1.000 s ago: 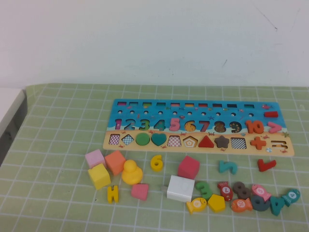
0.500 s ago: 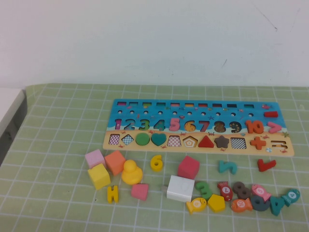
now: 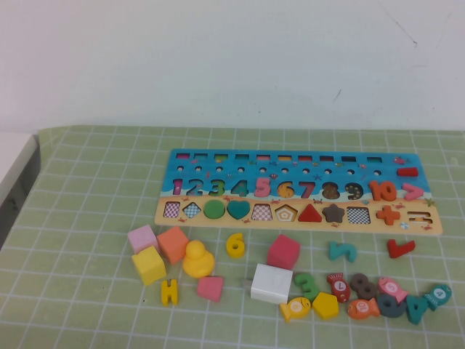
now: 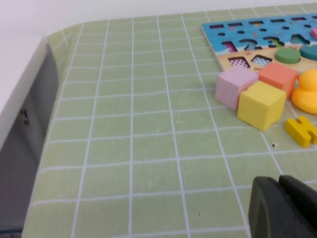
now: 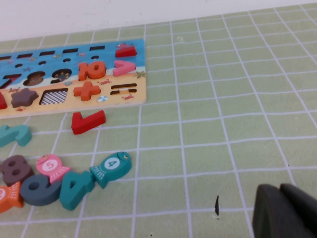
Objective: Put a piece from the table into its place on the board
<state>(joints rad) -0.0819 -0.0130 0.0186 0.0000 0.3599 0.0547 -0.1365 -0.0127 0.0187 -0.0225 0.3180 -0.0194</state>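
Note:
The yellow numeral "6" (image 3: 235, 244) lies flat on the green checked cloth, in front of the board and between the yellow duck (image 3: 197, 259) and a red cube (image 3: 283, 251). The board (image 3: 298, 190) lies further back, blue band with numerals above a tan band of shapes; its ends show in the left wrist view (image 4: 257, 34) and the right wrist view (image 5: 74, 74). My left gripper (image 4: 280, 184) is shut and empty, held well above the table's near left. My right gripper (image 5: 281, 191) is shut and empty at the near right. Neither shows in the high view.
Pink (image 3: 142, 238), orange (image 3: 173, 243) and yellow (image 3: 149, 265) cubes and a yellow H (image 3: 168, 291) lie left of the duck. A white block (image 3: 272, 283), numerals and fish pieces (image 3: 363, 308) crowd the near right. A red piece (image 3: 400, 248) lies by the board. The table's left edge (image 4: 29, 114) drops off.

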